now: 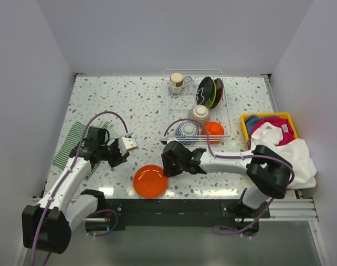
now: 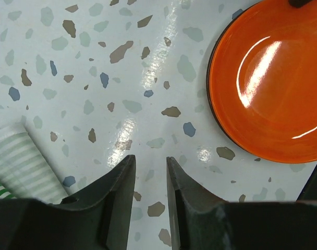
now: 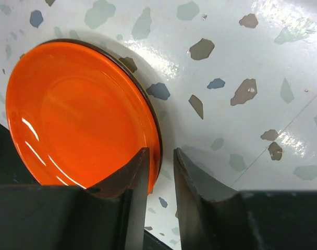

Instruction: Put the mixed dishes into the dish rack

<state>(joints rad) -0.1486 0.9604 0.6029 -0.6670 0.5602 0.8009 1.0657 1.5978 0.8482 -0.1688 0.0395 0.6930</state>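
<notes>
I am counting one orange plate (image 1: 151,180) lying flat on the bench (image 1: 129,100) near the front edge, between the two arms; the dish rack (image 1: 179,106) is standing well behind it and is carrying three plates on edge, a black plate (image 1: 204,91), a lime green plate (image 1: 212,94) and a dark red plate (image 1: 218,88); it is also holding one beige cup (image 1: 176,83) at its far corner, a second beige cup (image 1: 200,113) mid-rack, one blue-white patterned bowl (image 1: 187,131) and one small orange bowl (image 1: 214,129). My left hand (image 2: 150,159) is hanging over bare bench with its fingers a narrow gap apart and nothing between them; my right hand (image 3: 161,152) is straddling the plate's rim, one finger over the orange face and one outside, also only narrowly parted; I cannot tell whether it is pinching. The striped cloth (image 1: 74,143) is showing as a corner in the left wrist view; a small clear cup (image 1: 189,84) beside the far beige cup is proving hard to make out.
</notes>
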